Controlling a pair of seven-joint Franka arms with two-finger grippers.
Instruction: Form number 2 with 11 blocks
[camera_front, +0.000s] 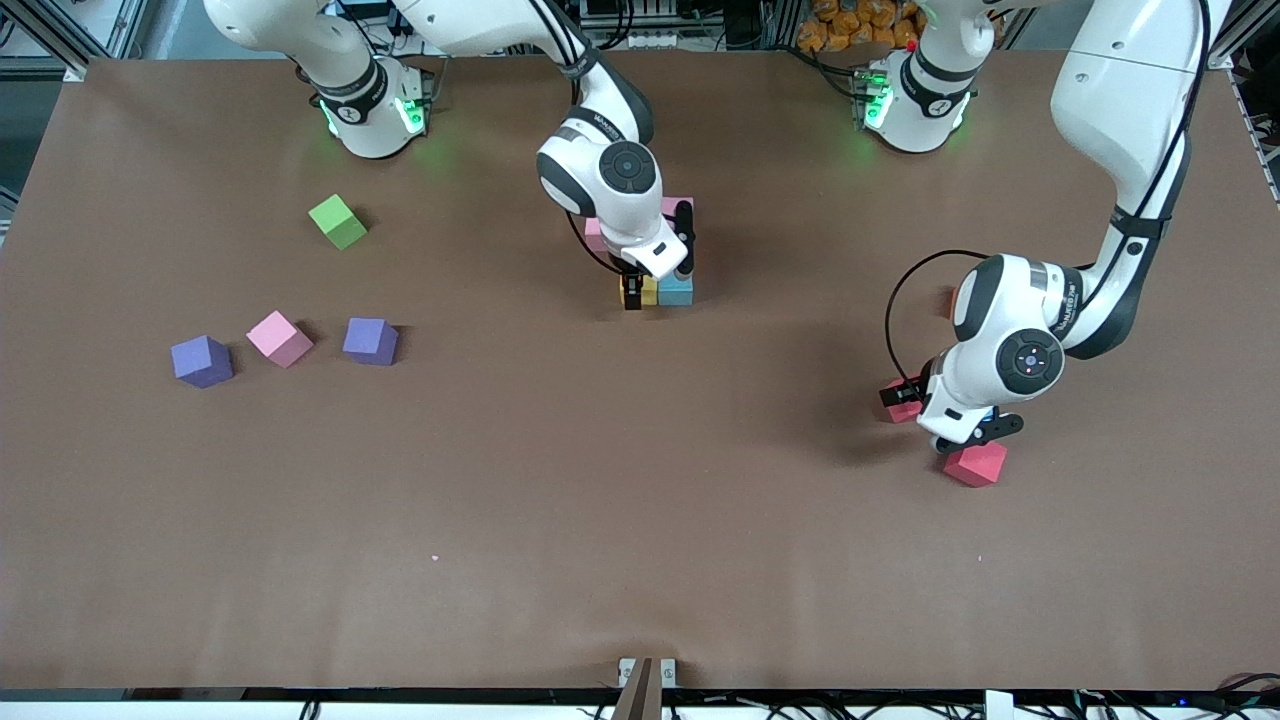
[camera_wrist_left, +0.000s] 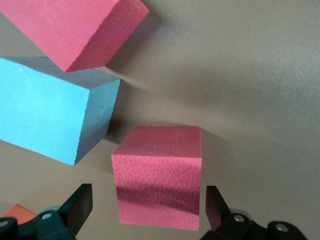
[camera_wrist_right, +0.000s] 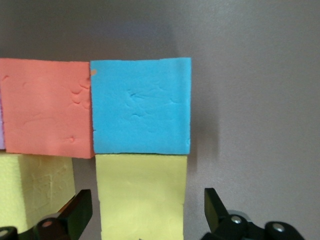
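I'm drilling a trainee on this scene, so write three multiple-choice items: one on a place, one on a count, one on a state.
1. Where is the green foam cube?
A. toward the right arm's end of the table
B. in the left pincer
C. on a purple cube

2. How many purple foam cubes lie loose?
A. none
B. two
C. four

3. How is the right pincer?
A. shut on a blue cube
B. out of view
C. open around a yellow foam cube

Key: 1 A, it sits alone near that arm's base. 2 B, one and another flank a pink foam cube. 3 C, its fingers stand apart beside the cube.
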